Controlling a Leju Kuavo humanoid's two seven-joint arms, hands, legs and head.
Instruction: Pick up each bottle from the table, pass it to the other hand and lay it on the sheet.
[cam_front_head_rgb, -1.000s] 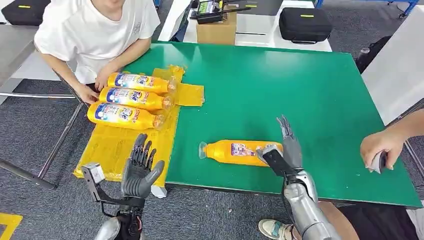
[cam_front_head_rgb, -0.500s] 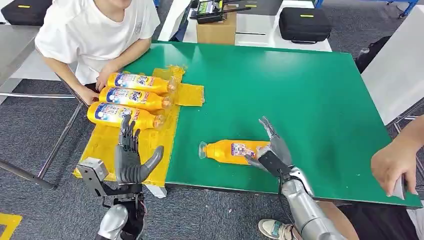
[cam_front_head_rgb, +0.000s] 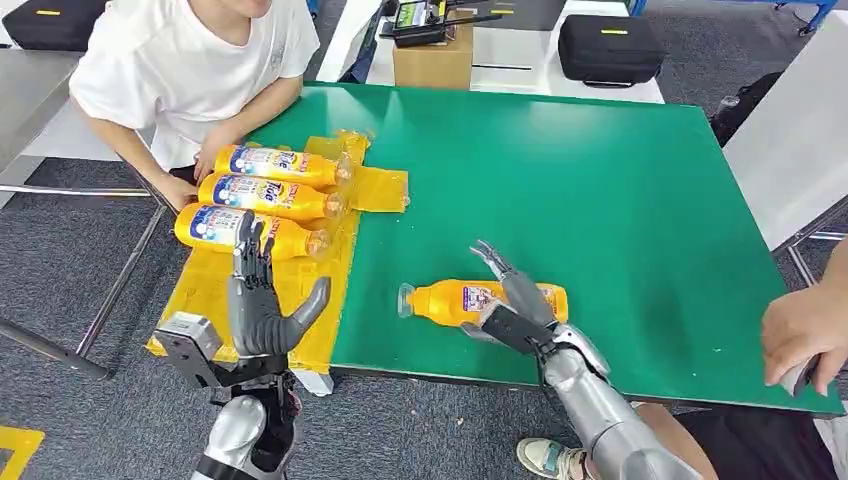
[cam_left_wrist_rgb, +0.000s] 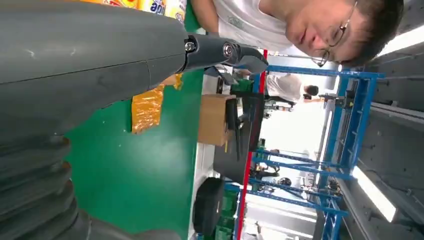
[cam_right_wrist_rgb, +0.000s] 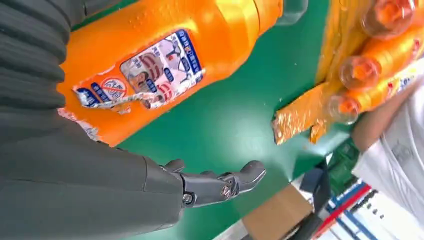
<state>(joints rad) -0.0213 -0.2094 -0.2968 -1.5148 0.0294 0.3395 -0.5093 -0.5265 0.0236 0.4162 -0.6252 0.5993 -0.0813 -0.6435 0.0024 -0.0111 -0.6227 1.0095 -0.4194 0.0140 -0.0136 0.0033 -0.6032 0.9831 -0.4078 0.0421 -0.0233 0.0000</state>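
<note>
Yellow sheet (cam_front_head_rgb: 225, 290) drapes the worktop's (cam_front_head_rgb: 600, 180) nine o'clock edge, with three bottles (cam_front_head_rgb: 265, 197) lying side by side on it, caps toward three o'clock. A person (cam_front_head_rgb: 190, 60) sits at eleven o'clock, hands by the bottles. The left hand (cam_front_head_rgb: 262, 305) hangs above the sheet at seven o'clock, fingers upright and spread, holding nothing. At six o'clock a fourth bottle (cam_front_head_rgb: 450, 300) lies on the green, cap toward nine; the right hand (cam_front_head_rgb: 515, 305) arches over its base, fingers spread, grip not closed.
</note>
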